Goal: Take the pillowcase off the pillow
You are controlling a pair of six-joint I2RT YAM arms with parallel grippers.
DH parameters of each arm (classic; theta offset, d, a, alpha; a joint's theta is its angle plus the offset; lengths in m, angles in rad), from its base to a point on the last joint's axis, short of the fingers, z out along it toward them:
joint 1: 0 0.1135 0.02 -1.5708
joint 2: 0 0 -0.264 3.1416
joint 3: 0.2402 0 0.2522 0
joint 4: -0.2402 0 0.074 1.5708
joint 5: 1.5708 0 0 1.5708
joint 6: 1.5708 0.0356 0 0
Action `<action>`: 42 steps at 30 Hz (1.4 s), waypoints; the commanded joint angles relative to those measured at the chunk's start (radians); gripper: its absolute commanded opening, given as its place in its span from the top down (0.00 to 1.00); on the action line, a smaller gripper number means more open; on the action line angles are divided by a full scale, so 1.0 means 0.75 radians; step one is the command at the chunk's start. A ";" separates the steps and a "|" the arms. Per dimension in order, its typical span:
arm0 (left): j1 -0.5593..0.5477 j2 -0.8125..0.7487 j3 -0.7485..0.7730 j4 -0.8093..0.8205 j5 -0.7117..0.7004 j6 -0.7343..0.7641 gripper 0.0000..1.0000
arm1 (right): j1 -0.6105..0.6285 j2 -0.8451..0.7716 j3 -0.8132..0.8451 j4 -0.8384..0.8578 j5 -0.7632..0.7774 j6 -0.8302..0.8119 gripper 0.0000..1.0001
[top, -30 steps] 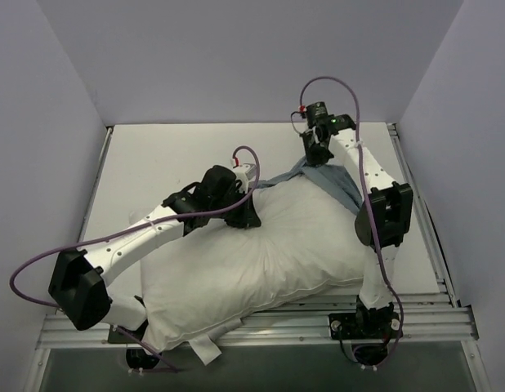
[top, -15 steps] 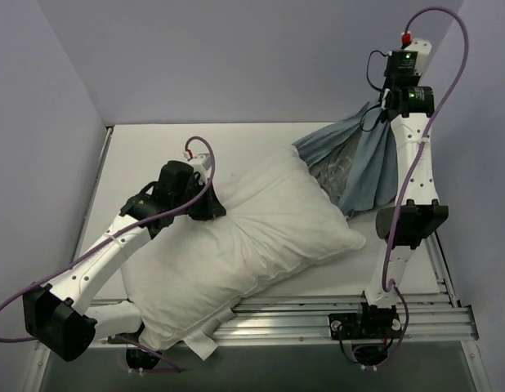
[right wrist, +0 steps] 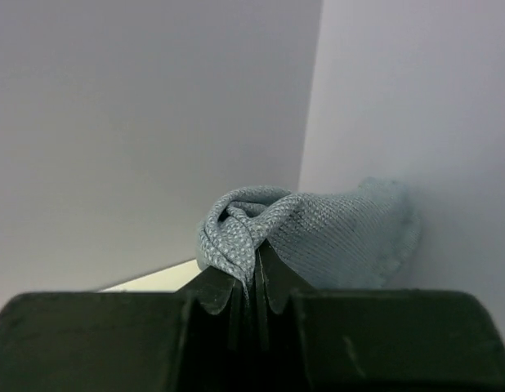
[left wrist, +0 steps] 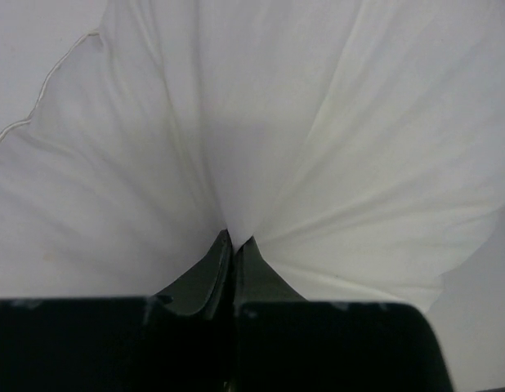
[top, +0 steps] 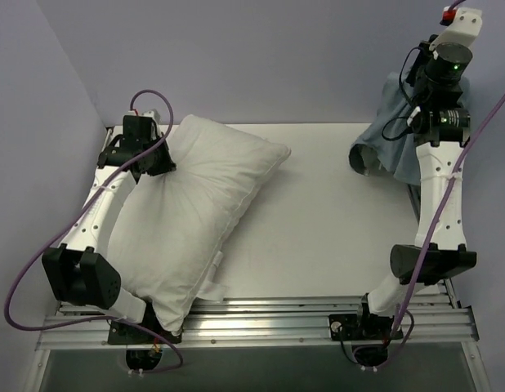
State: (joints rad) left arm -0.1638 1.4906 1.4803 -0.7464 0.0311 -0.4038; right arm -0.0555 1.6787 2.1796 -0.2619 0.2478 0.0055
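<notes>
Left claw (left wrist: 233, 247) clenched on a fold of the pillow (top: 195, 212), which spreads ahead of it on the desk (top: 334, 220). Right claw (right wrist: 254, 273) raised, clamped on the pillowcase (top: 391, 143) hanging limp beneath it, well apart from the pillow; the pillow lies wholly outside it

pillow (top: 187, 208) on table (top: 334, 220), left side; pillowcase (top: 391, 147) raised over far right corner, well apart.

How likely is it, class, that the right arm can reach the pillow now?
Probably not: its tool is raised at the far right, shut on the pillowcase; the pillow lies far left.
</notes>
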 commanded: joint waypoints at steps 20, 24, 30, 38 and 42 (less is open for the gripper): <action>0.020 -0.003 0.135 0.226 0.073 -0.051 0.62 | 1.077 -0.398 -1.830 0.415 -0.400 0.868 0.98; 0.020 -0.191 0.100 0.132 0.051 0.015 0.39 | 1.256 -0.285 -1.777 0.299 -0.337 0.884 0.76; 0.018 -0.421 0.145 -0.132 -0.002 0.107 0.04 | 1.328 -0.264 -1.469 -0.027 -0.102 0.733 0.16; 0.020 -0.588 0.482 -0.383 -0.315 0.172 0.06 | 1.068 -0.395 -0.894 -0.332 0.344 0.574 0.01; 0.018 -0.670 0.640 -0.445 -0.524 0.174 0.06 | 0.901 -0.481 -0.677 -0.363 0.573 0.506 0.00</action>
State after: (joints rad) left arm -0.1535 1.0416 1.8790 -1.0111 -0.1925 -0.2985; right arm 0.6800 1.3991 1.5806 -0.4389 0.4534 0.4427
